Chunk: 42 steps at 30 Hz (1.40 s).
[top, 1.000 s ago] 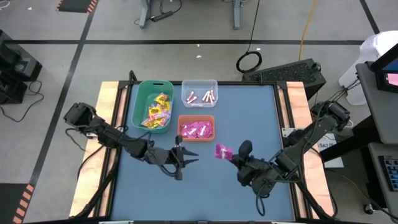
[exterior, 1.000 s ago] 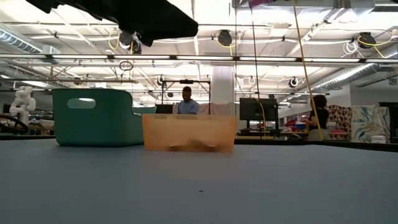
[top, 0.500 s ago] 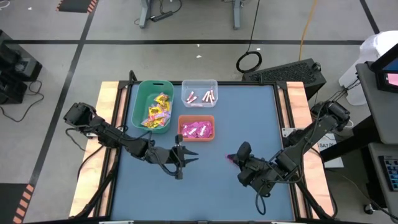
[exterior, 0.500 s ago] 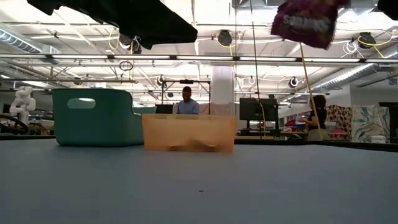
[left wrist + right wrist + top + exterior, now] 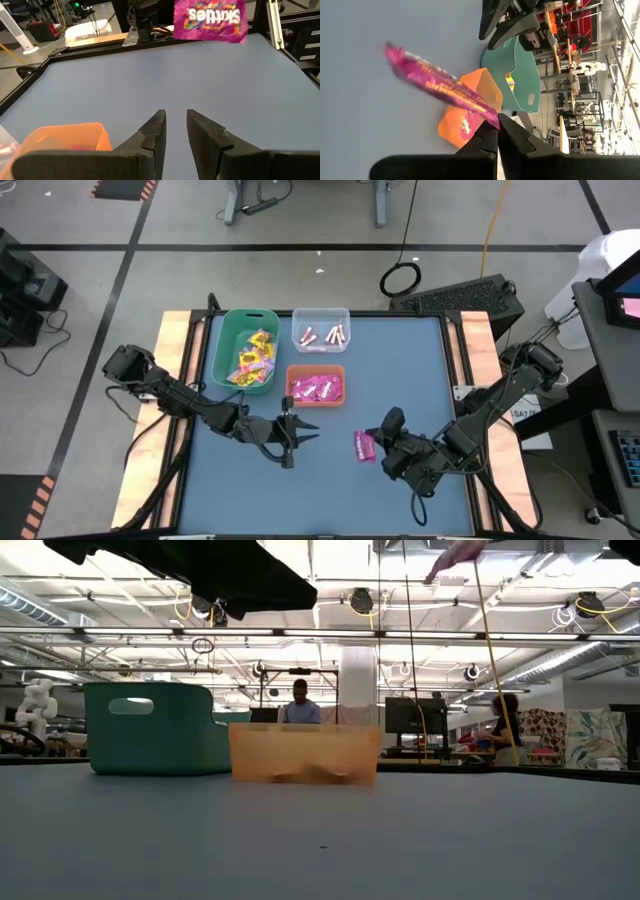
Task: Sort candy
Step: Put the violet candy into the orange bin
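A magenta candy packet point(image 5: 364, 445) hangs in the air over the blue table's near right part, with my right gripper point(image 5: 377, 442) shut on it. The left wrist view shows the packet's point(image 5: 210, 20) printed face. My left gripper point(image 5: 308, 431) hovers just near of the orange bin point(image 5: 316, 385); its fingers stand a little apart with nothing between them point(image 5: 175, 117). The orange bin holds magenta packets. The green bin point(image 5: 248, 350) holds yellow candy. The clear bin point(image 5: 321, 330) holds pale pink sticks. My right gripper pinches one end of the magenta packet point(image 5: 487, 117) between its two fingertips. The fingers come from the table's right, slanting a little downward. The packet sticks out beyond the fingertips toward the table's left, lifted clear of the table.
The three bins stand together at the table's far left. In the low view the green bin point(image 5: 150, 728) and the orange bin point(image 5: 305, 752) stand side by side. Wooden rails point(image 5: 175, 380) run along both table sides. People sit in the room behind.
My right gripper has rolled about its own line without shifting place. The magenta packet has swung round with it: its broad face lay up, then stood edge-on to the high view, and now shows on the near side of the fingertips. It stays clear of the table.
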Motion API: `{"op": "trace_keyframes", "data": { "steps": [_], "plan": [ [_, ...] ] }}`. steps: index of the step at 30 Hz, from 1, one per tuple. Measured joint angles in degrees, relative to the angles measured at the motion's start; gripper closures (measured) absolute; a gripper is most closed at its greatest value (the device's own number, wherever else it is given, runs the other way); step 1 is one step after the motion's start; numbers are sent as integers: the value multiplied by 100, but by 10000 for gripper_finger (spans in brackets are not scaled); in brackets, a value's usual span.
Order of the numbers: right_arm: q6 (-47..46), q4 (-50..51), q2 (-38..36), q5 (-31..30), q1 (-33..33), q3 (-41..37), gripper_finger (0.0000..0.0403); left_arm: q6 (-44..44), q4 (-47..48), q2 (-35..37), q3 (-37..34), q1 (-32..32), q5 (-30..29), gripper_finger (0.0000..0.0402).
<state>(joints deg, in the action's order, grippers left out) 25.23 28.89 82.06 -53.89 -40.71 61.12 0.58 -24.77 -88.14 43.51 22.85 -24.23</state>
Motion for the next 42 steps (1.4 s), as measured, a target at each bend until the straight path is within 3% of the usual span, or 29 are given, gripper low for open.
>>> {"op": "trace_keyframes", "data": {
  "steps": [15, 20, 27, 36, 39, 42],
  "plan": [
    [-332, -724, -68, -259, 11, 0, 403, 4, -2, 0, 0, 2, -2, 317],
    [-1871, -914, -381, -752, 120, 0, 403, 24, -12, 0, 0, 4, -2, 317],
    [-4283, -344, -799, -689, 495, 0, 403, 24, 8, 0, 0, 4, -2, 317],
    [-6457, 240, -957, -730, 786, -466, 403, -11, 82, 0, 0, 15, 5, 317],
    [-6942, 472, -952, -585, 882, -681, 403, -22, 89, 0, 0, 15, 22, 317],
    [-7388, 810, -953, -75, 1052, -804, 403, -24, 89, 0, 0, 20, 24, 317]
  ]
}}
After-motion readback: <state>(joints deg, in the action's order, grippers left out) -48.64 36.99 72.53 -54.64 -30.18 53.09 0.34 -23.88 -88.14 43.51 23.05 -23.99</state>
